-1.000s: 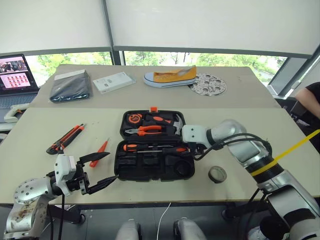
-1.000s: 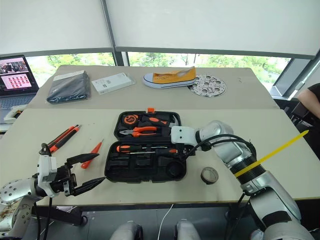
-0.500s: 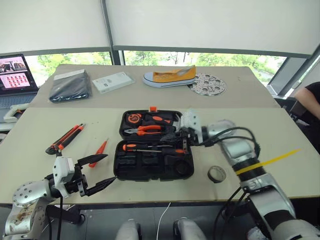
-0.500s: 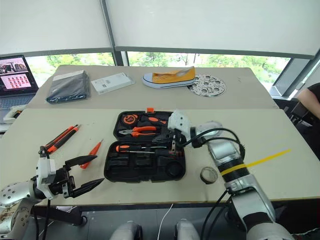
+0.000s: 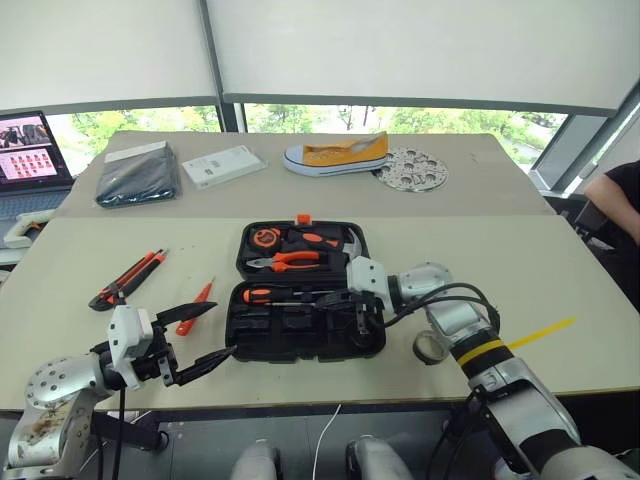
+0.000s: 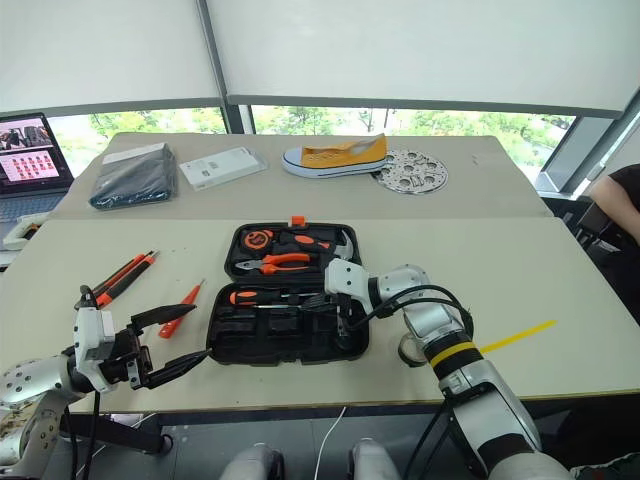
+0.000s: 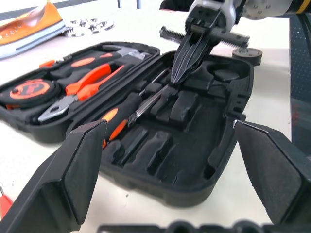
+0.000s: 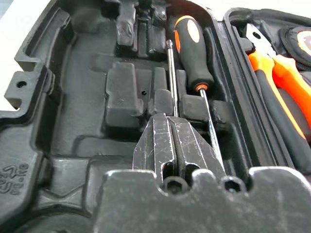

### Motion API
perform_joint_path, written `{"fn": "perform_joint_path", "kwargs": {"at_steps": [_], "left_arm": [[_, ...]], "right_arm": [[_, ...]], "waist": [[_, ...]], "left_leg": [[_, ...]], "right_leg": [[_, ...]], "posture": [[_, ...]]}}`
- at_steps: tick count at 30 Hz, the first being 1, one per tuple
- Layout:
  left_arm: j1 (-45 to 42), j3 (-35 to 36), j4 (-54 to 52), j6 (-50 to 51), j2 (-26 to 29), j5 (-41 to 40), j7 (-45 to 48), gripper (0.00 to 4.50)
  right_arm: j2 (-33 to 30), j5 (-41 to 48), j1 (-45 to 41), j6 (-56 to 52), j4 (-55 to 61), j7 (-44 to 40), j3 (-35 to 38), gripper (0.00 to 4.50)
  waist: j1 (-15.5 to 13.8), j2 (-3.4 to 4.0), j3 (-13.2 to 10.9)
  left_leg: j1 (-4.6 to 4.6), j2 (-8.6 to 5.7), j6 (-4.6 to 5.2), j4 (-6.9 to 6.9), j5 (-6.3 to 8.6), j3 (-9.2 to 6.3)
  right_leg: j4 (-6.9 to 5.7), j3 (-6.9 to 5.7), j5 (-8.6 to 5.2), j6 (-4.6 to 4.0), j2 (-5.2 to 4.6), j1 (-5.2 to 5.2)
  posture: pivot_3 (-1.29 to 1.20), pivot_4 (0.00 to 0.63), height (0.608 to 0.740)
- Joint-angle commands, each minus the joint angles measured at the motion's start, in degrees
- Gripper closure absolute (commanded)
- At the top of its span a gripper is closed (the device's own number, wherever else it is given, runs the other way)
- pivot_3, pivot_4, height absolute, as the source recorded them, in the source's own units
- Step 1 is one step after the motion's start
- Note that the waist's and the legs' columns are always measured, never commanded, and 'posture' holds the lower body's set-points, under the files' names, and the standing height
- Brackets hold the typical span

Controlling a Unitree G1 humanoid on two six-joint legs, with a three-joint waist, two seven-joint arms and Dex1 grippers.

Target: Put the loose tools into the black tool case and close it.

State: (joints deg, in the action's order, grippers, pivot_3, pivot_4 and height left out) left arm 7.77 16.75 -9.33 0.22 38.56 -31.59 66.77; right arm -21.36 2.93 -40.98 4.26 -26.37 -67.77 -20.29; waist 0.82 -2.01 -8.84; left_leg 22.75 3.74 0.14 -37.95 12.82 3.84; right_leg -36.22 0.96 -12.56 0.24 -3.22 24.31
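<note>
Nearest, the left jaws [image 5: 195, 338] gape wide and empty, just short of the black tool case [image 5: 300, 335], which lies open on the tabletop [image 5: 560, 270]. The right jaws [image 7: 177, 73] are pressed together, tips on the two screwdrivers [image 8: 192, 53] in their slots. By my reading, the tape roll [image 5: 432, 346], tester screwdriver [image 5: 197, 303] and utility knife [image 5: 125, 282] remain loose beyond, lid unclosed.
</note>
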Motion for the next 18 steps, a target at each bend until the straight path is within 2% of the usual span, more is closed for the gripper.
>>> {"fn": "perform_joint_path", "kwargs": {"at_steps": [1, 4, 8, 10, 13, 16, 17, 18], "left_arm": [[0.2, 0.4, -2.7, 1.1, 0.6, -0.3, -1.3, 0.0], [0.5, 0.4, -3.5, 2.2, 0.8, -0.4, -2.1, 0.0], [2.3, 3.2, -4.2, 4.4, 0.3, -2.6, -3.8, 0.0], [4.1, 6.3, -2.8, 4.9, 0.4, -4.1, -3.9, 0.0], [7.1, 11.3, 1.5, 4.0, 1.1, -3.4, -4.1, 0.0], [9.3, 17.4, 6.6, 3.9, 1.8, -3.3, -5.0, 0.0], [10.1, 19.8, 9.1, 3.0, 2.4, -2.3, -5.9, 0.0], [11.2, 22.2, 11.4, 2.8, 3.2, -1.3, -7.0, 0.0]], "right_arm": [[0.3, -2.0, 0.2, -3.9, -2.5, 1.4, -0.4, 4.47], [0.1, -2.1, 0.4, -5.9, -1.7, 0.5, -1.0, 4.47], [1.0, 6.5, 2.6, -6.1, 5.7, -0.8, 5.1, 4.47], [-0.4, 11.8, 4.7, -6.1, 11.5, -2.9, 9.0, 3.91], [-4.5, 15.1, 8.6, -9.1, 19.7, -2.6, 13.0, 3.14], [-8.5, 16.3, 13.6, -9.7, 25.9, -0.6, 16.7, 1.95], [-9.9, 18.1, 16.1, -9.2, 28.1, -2.0, 18.3, 1.71], [-10.7, 20.5, 18.6, -8.5, 30.0, -3.2, 20.4, 1.17]], "waist": [[0.0, 0.0, 0.0], [0.0, 0.01, 0.0], [-0.1, 0.0, 0.0], [0.0, 0.0, 0.0], [-0.1, 0.05, 0.0], [-0.1, 0.0, 0.0], [-0.1, -0.02, 0.0], [-0.1, -0.04, 0.0]], "left_leg": [[-0.05, 0.01, 0.0, 0.0, 0.0, 0.0], [-0.12, 0.05, -0.16, 0.0, -0.1, 0.0], [-0.18, 0.08, -0.17, 0.0, -0.1, 0.0], [-0.02, 0.09, -0.18, 0.03, -0.1, 0.0], [0.39, 0.07, -0.23, 0.04, -0.07, 0.0], [0.59, 0.05, -0.3, 0.08, -0.03, 0.01], [0.58, 0.05, -0.33, 0.11, -0.01, 0.01], [0.58, 0.06, -0.35, 0.14, 0.01, 0.01]], "right_leg": [[0.0, 0.0, -0.05, 0.01, 0.0, -0.03], [-0.03, 0.0, -0.29, -0.1, 0.01, -0.04], [-0.08, 0.01, -0.29, -0.12, 0.02, -0.06], [-0.06, 0.0, -0.26, -0.08, 0.02, 0.06], [-0.03, 0.0, 0.08, -0.09, 0.0, 0.45], [0.03, 0.0, 0.02, -0.05, 0.0, 0.62], [0.05, -0.02, -0.01, -0.06, 0.01, 0.62], [0.06, -0.03, -0.04, -0.08, 0.01, 0.64]], "posture": [[0.0, 0.15, 0.74], [0.0, 0.15, 0.74], [0.0, 0.15, 0.74], [0.0, 0.15, 0.74], [0.0, 0.15, 0.74], [0.0, 0.15, 0.74], [0.0, 0.15, 0.74], [0.0, 0.15, 0.74]]}}
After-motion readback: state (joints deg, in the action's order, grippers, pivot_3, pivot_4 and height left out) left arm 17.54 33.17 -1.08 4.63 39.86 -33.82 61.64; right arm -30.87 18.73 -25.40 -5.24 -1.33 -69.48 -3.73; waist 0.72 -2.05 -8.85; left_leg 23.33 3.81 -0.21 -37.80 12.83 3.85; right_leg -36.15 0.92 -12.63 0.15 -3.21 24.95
